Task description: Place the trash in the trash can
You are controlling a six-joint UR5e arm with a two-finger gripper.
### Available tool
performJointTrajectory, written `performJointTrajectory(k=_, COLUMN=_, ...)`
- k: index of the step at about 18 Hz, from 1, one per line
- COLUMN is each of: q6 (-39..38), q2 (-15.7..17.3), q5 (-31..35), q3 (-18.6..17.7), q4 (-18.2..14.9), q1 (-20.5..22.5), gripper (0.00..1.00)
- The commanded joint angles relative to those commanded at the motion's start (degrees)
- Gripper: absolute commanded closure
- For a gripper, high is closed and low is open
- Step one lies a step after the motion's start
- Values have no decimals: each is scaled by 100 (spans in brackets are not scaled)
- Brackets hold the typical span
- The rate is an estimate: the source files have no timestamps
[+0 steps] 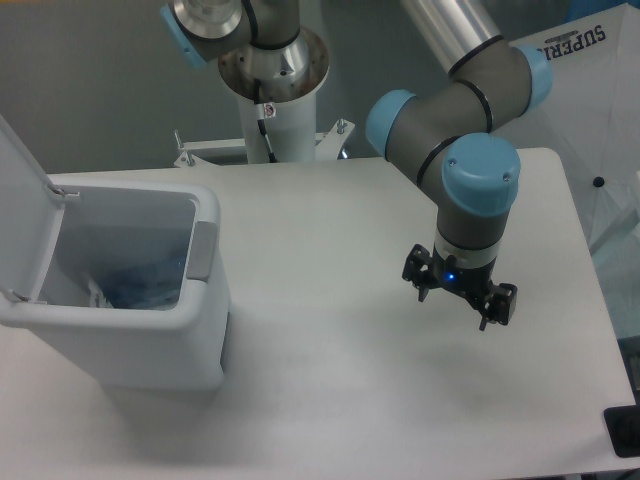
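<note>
Hanging over the bare right part of the table [330, 400], the gripper [459, 297] sits well apart from the trash can [150, 340], off to the right of it, with its two fingers spread and nothing between them. It carries no load, which suits a tool that has nothing left to deliver. The trash can stands at the table's left edge with its lid [20, 215] flipped up and back, leaving the mouth wide open so things can drop straight in. Down inside it lies the trash [135, 283], a crumpled clear-bluish mass with a bit of white at its left; the bottle and the packet cannot be told apart in that heap, so whether both are there is hard to say. No loose trash shows on the tabletop anywhere near the can. Judging by that, the task looks finished or very nearly so, and the arm [455, 120] is still moving, well clear of the can.
</note>
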Motion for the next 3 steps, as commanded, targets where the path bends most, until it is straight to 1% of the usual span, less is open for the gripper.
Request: performJointTrajectory(k=3, q6=80, q2=-9, q5=17, q3=0, q4=0, q1=-9, gripper=0)
